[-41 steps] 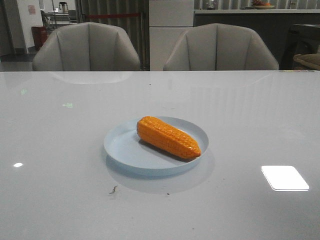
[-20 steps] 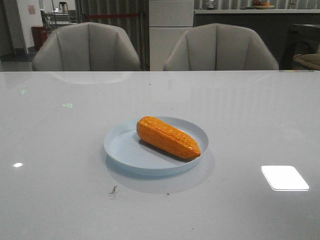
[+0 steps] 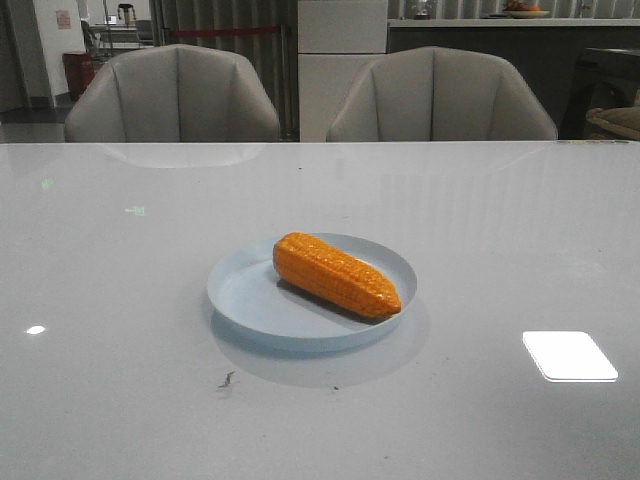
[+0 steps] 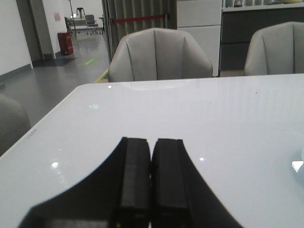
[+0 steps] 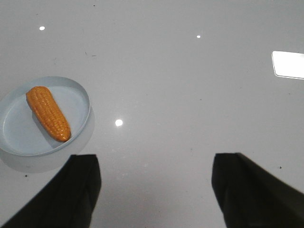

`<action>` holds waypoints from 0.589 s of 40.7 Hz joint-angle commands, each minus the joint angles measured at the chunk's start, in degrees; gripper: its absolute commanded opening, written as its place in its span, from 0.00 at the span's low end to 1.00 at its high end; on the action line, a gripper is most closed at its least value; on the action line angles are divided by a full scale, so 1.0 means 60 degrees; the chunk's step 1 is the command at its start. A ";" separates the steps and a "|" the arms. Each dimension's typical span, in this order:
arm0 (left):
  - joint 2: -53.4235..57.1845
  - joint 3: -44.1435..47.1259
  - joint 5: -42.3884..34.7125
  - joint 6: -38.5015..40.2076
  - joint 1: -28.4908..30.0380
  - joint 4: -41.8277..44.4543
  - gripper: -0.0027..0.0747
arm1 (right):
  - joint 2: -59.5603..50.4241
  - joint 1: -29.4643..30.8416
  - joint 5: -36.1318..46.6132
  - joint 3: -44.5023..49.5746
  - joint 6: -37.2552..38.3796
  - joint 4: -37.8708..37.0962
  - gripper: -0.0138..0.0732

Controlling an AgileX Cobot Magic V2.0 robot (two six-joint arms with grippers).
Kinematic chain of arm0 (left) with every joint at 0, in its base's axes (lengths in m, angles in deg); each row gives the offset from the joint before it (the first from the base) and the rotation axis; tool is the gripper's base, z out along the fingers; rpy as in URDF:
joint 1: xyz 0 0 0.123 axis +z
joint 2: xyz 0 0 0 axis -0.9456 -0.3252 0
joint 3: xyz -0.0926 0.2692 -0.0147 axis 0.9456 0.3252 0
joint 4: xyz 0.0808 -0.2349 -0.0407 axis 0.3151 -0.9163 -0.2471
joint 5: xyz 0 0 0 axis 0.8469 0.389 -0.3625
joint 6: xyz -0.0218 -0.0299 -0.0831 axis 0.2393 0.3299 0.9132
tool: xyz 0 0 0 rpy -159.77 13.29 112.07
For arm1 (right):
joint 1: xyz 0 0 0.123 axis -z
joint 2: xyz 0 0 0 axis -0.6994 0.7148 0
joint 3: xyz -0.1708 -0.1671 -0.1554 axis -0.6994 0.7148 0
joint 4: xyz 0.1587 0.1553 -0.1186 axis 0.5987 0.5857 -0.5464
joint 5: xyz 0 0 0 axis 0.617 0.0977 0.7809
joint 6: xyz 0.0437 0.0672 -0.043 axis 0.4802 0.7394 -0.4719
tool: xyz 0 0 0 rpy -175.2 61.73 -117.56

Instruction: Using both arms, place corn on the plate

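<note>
Front view: 1 corn (image 3: 336, 274), 1 plate (image 3: 240, 295)

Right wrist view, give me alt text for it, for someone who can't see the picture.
An orange corn lies inside a pale blue plate on a glossy white table, its tapered end toward the plate's rim. The right pincer is open with nothing between its two dark fingers, and it is apart from the plate. Light reflections dot the table.

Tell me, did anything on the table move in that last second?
Nothing visibly changed. The corn lies on the plate exactly as before, tapered end toward the right, and the plate has not shifted. No arm entered the front view.
</note>
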 commanded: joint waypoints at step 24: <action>0.0103 0.0354 0.0204 0.0035 -0.0065 -0.0047 0.16 | 0.0017 0.0051 0.0718 -0.0253 0.0013 -0.0002 0.84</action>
